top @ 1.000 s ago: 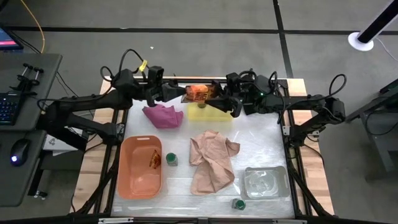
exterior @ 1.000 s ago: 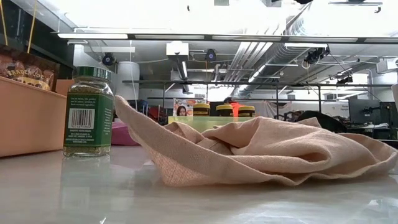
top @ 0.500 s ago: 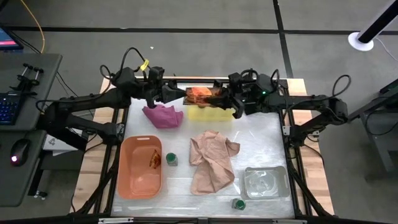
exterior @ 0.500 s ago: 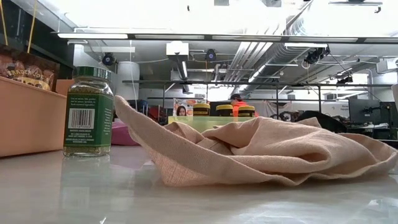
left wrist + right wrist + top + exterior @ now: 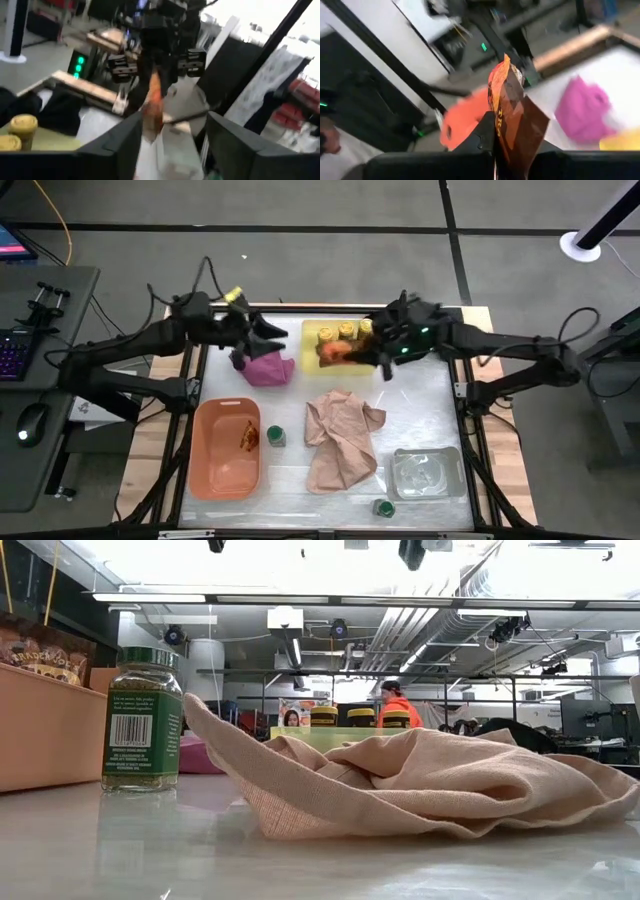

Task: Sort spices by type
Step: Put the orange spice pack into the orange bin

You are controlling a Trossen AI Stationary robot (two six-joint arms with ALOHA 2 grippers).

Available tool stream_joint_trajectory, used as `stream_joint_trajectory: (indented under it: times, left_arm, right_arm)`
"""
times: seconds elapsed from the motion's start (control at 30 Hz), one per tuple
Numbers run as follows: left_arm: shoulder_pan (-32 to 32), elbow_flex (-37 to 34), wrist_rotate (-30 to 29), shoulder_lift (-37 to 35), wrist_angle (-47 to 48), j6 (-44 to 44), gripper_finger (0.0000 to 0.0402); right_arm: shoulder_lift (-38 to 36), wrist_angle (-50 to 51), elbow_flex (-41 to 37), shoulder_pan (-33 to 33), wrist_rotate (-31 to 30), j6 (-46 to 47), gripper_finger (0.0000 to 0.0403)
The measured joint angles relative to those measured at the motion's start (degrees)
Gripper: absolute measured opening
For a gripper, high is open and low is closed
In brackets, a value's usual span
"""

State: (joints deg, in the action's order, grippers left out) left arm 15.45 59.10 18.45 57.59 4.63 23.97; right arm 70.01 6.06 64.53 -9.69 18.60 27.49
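My right gripper [image 5: 352, 352] is shut on a brown-orange spice packet [image 5: 334, 352], which it holds over the yellow tray [image 5: 312, 334]. Three yellow-lidded jars [image 5: 347, 330] stand in that tray. My left gripper [image 5: 264, 336] hangs open over the pink cloth [image 5: 266, 368] and touches nothing. In the left wrist view its fingers [image 5: 122, 145] stand wide apart, with the packet [image 5: 153, 102] farther off. One green-lidded jar [image 5: 275, 436] stands beside the orange tray [image 5: 222, 470], which holds another packet [image 5: 248, 436]. A second green-lidded jar [image 5: 384, 507] stands near the front edge. My right gripper pinches the packet by one end [image 5: 504, 142] between its two fingers. It reaches in from the table's right. The packet sticks out past the fingertips, edge-on, and hangs clear of the yellow tray below.
A crumpled tan cloth [image 5: 342, 438] lies mid-table. A clear tray [image 5: 428, 473] sits at the front right. In the low view the green jar [image 5: 143, 720] stands left of the tan cloth [image 5: 420, 780], and a person in orange [image 5: 398, 702] shows in the room behind.
Both grippers met at the far edge with the packet between them. My right gripper shut on it, and my left gripper opened, let go and drew back toward the table's left. My right gripper carried the packet toward the near edge, over the yellow tray.
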Motion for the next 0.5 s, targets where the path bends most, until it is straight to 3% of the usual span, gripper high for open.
stream_joint_trajectory:
  times: [0.23,0.4,0.5]
  left_arm:
    - [-3.9,7.5,-2.9,9.9,16.8,-12.8,0.0278]
    - [-6.4,13.4,-9.0,16.8,25.1,-24.2,0.0289]
    - [-7.3,15.0,-10.2,19.5,25.8,-26.7,0.0289]
  right_arm:
    - [9.1,0.4,0.0,3.3,-1.7,-0.9,0.0003]
    - [13.0,4.2,3.7,4.4,-1.8,-4.8,0.0003]
    - [14.4,8.4,7.2,5.0,-2.4,-8.2,0.0003]
